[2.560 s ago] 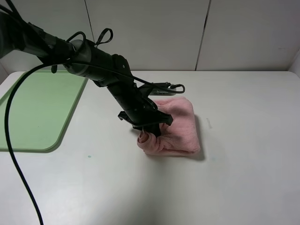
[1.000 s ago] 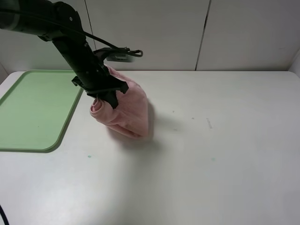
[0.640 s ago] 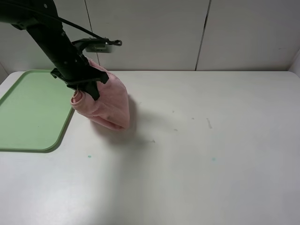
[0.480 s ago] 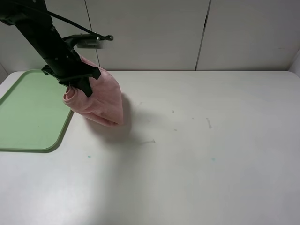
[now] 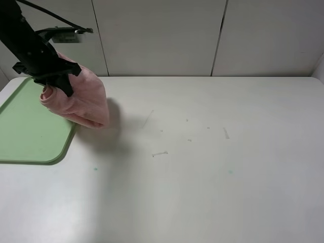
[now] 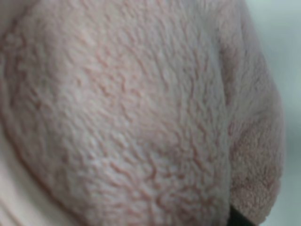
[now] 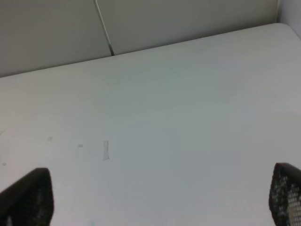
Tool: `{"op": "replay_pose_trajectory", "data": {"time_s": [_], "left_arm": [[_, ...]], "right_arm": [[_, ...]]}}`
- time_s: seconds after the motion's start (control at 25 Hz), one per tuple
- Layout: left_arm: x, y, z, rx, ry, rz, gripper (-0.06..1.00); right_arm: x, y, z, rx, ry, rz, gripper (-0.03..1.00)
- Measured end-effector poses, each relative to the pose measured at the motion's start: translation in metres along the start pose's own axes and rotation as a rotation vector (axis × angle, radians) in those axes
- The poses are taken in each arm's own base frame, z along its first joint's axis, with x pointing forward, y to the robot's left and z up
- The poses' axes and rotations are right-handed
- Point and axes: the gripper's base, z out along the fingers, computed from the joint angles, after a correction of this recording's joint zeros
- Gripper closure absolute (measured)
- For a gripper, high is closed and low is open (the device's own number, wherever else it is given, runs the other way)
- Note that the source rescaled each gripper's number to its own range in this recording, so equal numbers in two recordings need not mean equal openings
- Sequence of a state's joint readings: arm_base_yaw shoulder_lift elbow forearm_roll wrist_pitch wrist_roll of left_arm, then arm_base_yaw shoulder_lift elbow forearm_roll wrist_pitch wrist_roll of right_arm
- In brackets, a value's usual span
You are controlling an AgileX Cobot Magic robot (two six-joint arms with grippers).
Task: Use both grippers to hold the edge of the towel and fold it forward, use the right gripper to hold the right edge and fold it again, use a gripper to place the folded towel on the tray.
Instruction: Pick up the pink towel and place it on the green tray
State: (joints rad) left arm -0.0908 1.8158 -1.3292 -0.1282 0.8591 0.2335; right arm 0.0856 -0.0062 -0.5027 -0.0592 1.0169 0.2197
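Towel (image 5: 81,101), folded into a pink bundle, hangs at the upper left of the frame, pinched in the left gripper (image 5: 56,85) above the right rim of the tray (image 5: 30,136). Right gripper (image 7: 155,200) stands wide apart, holding nothing, over the bare table (image 5: 212,167).

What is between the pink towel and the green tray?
Nothing but air: in the high view the towel, held by the left tool, hangs over the tray edge.
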Motion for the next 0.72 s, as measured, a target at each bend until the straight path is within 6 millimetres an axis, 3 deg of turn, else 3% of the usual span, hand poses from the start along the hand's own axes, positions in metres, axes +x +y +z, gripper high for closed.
{"op": "replay_pose_trajectory", "data": {"time_s": [0.52, 0.72], "left_arm": [[0.005, 0.042, -0.005, -0.076, -0.033, -0.016, 0.81], [0.014, 0.054, 0.002, -0.092, -0.034, -0.039, 0.81]], "right_arm": [[0.000, 0.000, 0.000, 0.001, 0.000, 0.000, -0.03], [0.000, 0.000, 0.000, 0.001, 0.000, 0.000, -0.03]]}}
